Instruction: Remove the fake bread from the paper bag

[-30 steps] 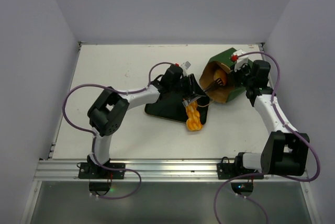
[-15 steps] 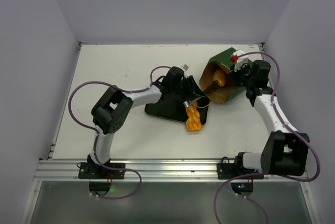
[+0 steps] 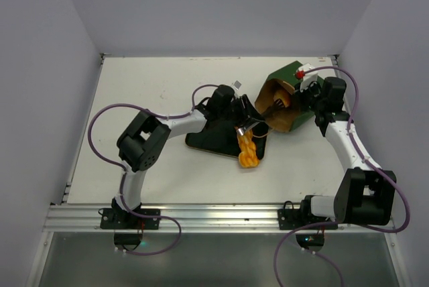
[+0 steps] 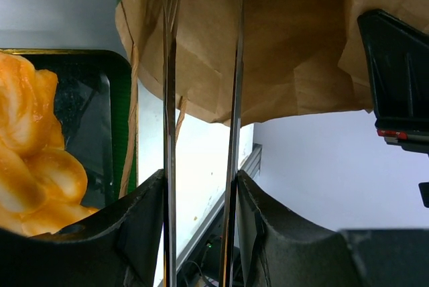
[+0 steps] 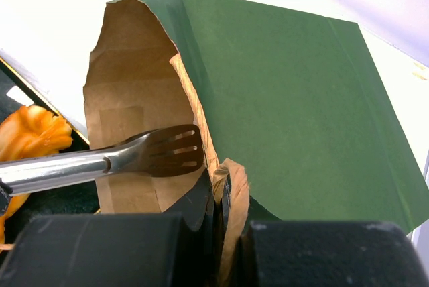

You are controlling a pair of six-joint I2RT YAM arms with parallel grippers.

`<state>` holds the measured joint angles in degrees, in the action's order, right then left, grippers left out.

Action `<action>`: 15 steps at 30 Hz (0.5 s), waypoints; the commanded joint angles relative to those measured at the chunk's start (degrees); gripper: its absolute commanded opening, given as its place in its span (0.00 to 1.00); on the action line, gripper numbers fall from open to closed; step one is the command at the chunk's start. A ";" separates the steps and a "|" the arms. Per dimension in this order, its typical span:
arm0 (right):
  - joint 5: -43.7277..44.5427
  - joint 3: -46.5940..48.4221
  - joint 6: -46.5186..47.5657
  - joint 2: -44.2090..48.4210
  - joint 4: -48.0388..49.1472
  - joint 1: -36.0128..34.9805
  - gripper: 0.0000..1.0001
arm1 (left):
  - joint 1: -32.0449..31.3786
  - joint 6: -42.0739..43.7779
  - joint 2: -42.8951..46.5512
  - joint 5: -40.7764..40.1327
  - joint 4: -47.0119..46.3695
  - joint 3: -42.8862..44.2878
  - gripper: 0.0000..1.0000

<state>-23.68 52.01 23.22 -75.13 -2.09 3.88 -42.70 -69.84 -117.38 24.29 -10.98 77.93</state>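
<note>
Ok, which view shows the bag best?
Right wrist: the bag fills it, green outside, brown inside, mouth open with the tongs tip at it. Top external shows the bag small, lying on its side. Left wrist shows mostly its brown paper.

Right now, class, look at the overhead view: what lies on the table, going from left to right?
Black tray → orange braided loaf on the tray's right end → green paper bag. The tongs reach from above the loaf into the bag, so they are left out.
</note>
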 commanded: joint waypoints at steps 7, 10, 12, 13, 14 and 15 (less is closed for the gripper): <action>-2.33 -0.33 0.60 0.51 3.49 0.07 0.02 | 0.51 -2.40 1.98 2.25 -5.80 -0.32 0.47; -2.42 -0.24 0.60 0.25 3.58 0.08 0.02 | 0.51 -2.32 2.68 2.51 -5.46 -1.03 0.47; -2.42 -0.24 0.60 0.25 3.49 0.08 0.03 | 0.51 -2.23 2.60 2.60 -5.02 -0.85 0.48; -2.51 -0.24 0.60 0.34 3.41 0.08 0.02 | 0.51 -2.23 2.42 2.51 -4.40 -0.68 0.48; -2.51 -0.24 0.60 0.34 3.41 -0.01 0.03 | 0.51 -2.14 2.25 2.51 -4.05 -0.50 0.48; -2.42 -0.24 0.60 0.51 3.41 0.07 0.03 | 0.51 -2.14 2.16 2.51 -3.35 -0.24 0.48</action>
<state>-23.75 52.01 23.24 -75.16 -2.09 3.88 -42.70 -71.37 -117.38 25.23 -12.80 77.06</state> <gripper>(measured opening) 0.040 0.479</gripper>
